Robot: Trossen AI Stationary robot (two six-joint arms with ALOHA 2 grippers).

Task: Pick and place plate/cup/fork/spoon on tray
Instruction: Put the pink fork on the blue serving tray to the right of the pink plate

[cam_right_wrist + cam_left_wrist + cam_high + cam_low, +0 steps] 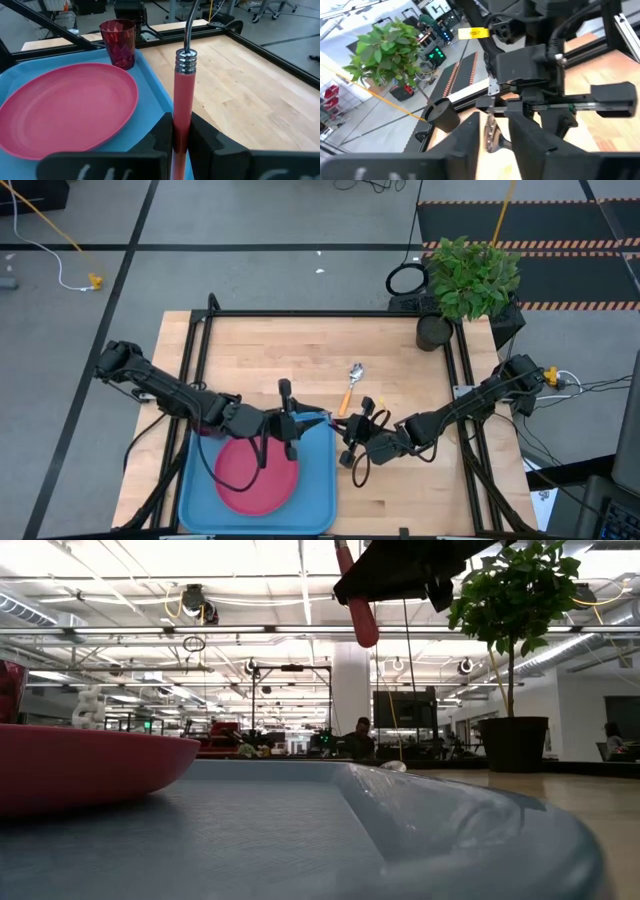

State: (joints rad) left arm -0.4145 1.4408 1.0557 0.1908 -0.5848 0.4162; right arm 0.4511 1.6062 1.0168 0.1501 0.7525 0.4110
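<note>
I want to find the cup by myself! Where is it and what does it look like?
Find the big light blue tray on the wooden table. A flat pink plate lies in it; the cup stands upright behind the plate, in the tray's corner. It is small, dark red and see-through, with a diamond pattern.

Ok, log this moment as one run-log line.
right gripper: shut on fork, beside tray | left gripper: over tray | plate, cup: on tray | spoon: on table
</note>
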